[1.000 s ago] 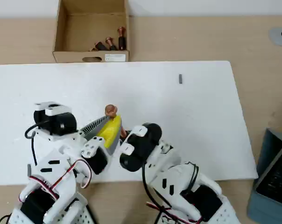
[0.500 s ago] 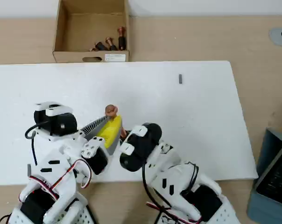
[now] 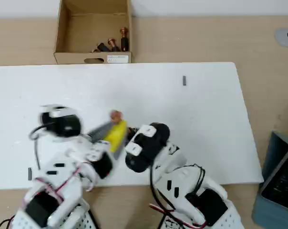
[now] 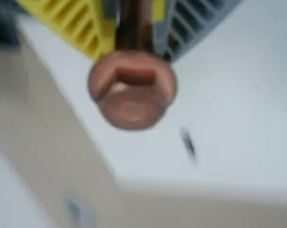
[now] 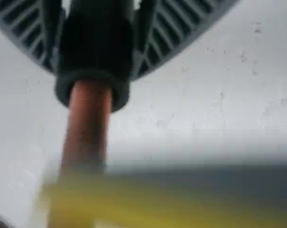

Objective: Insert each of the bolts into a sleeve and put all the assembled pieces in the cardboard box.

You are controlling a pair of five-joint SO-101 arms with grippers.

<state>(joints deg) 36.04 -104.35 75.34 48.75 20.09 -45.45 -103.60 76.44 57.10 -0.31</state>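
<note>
My left gripper (image 3: 114,128), with one yellow and one grey finger, is shut on a copper bolt (image 4: 132,88) whose round head (image 3: 116,114) points toward the cardboard box (image 3: 61,33). My right gripper (image 5: 97,42) is shut on a black sleeve (image 5: 92,61), and the bolt's copper shank (image 5: 85,130) enters the sleeve's open end. Both arms meet over the white mat (image 3: 182,124) near the table's front. Several assembled bolt-and-sleeve pieces (image 3: 113,44) lie in the box's front right corner.
A small dark piece (image 3: 184,80) lies on the mat toward the back right. A grey container (image 3: 277,181) stands off the mat at the right edge, and a grey disc (image 3: 286,36) sits on the wooden table at the back right.
Both arms have shifted slightly to the right, and the bolt has moved with them. The grips are unchanged.
</note>
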